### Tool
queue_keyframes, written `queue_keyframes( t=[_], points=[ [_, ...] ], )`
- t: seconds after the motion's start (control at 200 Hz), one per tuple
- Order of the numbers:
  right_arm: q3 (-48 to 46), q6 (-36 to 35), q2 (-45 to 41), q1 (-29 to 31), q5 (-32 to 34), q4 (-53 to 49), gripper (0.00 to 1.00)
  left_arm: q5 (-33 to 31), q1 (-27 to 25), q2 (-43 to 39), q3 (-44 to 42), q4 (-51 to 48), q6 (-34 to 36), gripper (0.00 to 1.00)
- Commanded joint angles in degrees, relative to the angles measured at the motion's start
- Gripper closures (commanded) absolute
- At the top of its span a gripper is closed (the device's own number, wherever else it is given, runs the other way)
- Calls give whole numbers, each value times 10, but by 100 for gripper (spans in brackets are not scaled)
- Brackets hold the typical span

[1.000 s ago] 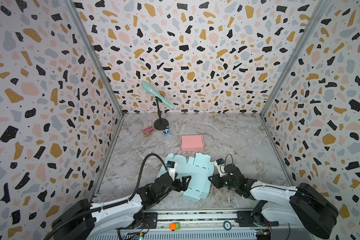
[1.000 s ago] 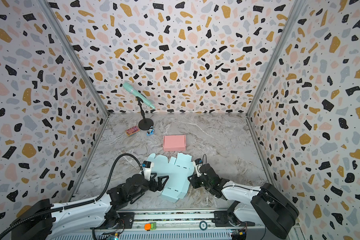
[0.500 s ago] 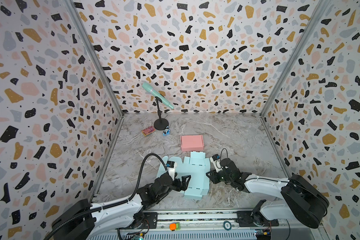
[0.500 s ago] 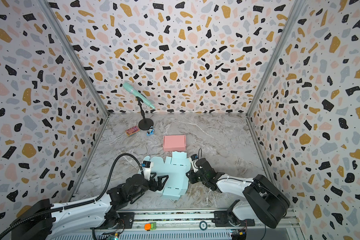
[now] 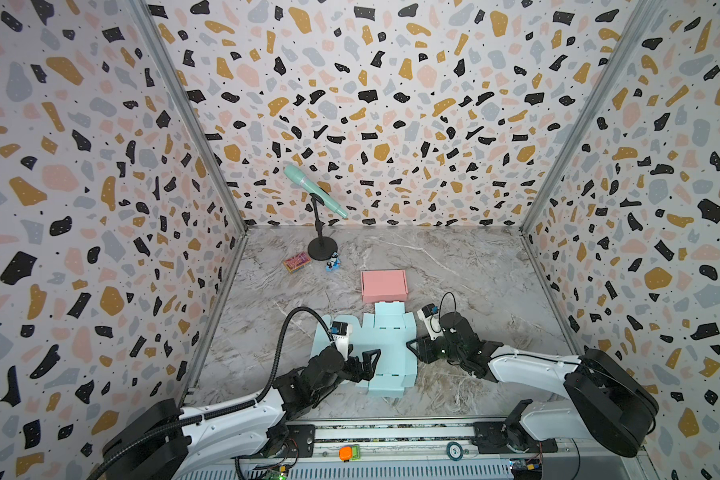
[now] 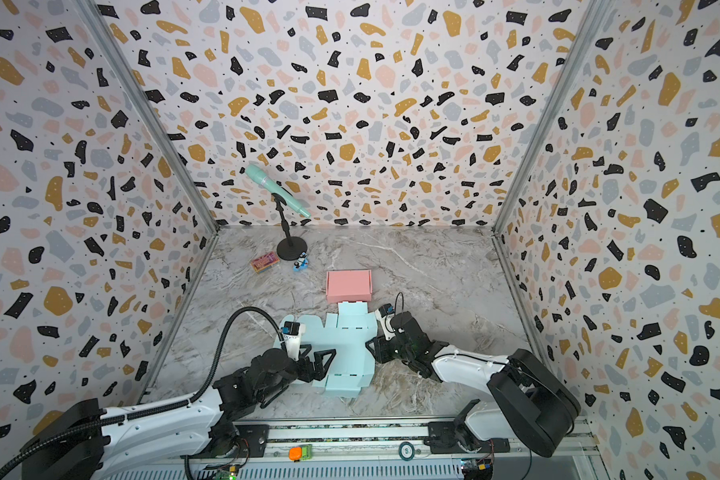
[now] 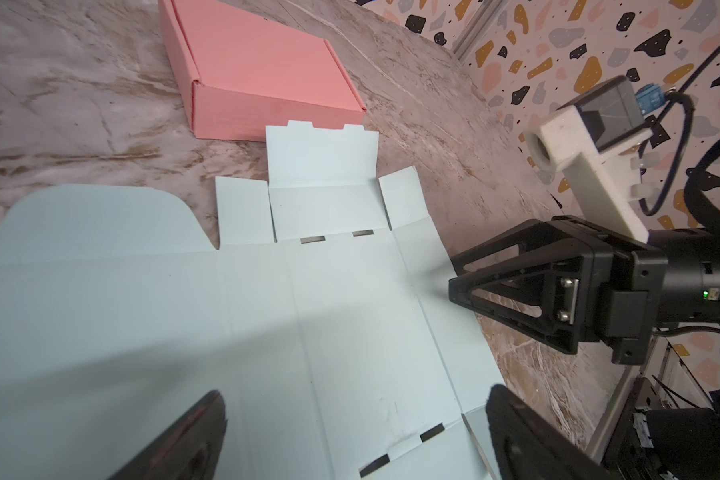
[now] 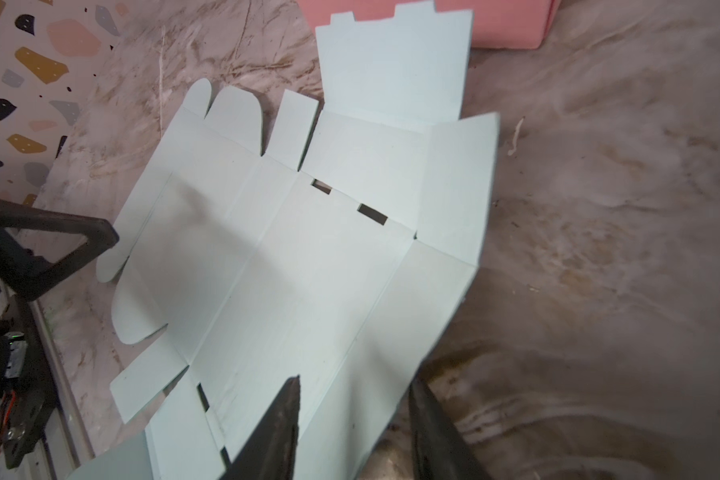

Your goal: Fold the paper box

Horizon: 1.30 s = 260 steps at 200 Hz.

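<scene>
A: Counting: one pale-blue box blank (image 5: 387, 353), one pink folded box (image 5: 384, 284), one microphone (image 5: 312, 189), two hands.

B: The blank is lying unfolded at the table (image 5: 474, 270) front, just before the pink box. The left hand (image 7: 356, 399) is hovering wide open and empty. The right wrist view is showing the right hand (image 8: 354, 399) half-parted, straddling the lifted edge flap without pinching it.

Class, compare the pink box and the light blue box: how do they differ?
The pink box is folded up and closed; the light blue box lies flat, unfolded, flaps spread. The pink box sits behind the light blue box. Both rest on the marbled table.
</scene>
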Motion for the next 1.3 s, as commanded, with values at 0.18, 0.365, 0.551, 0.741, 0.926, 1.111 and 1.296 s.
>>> queue_keyframes(
  t=[0.18, 0.365, 0.551, 0.741, 0.926, 1.111, 1.296],
  points=[
    [-64, 44, -32, -2, -36, 38, 55, -8, -2, -9, -11, 25, -9, 1],
    [-69, 48, -25, -2, -43, 52, 54, -8, -2, -15, -11, 22, -12, 1],
    [-58, 46, 4, -2, -57, 68, 55, -8, -2, -18, -12, 20, -11, 1],
    [-51, 47, 29, -2, -58, 84, 58, -9, -2, -16, -14, 21, -11, 1],
    [-43, 46, 41, -2, -58, 88, 69, -9, -2, -15, -16, 23, -11, 1],
    [-40, 44, 33, -2, -52, 79, 78, -11, -2, -15, -18, 24, -11, 1],
    [-36, 35, 21, -2, -47, 59, 85, -11, -2, -14, -18, 26, -9, 1]
  ],
)
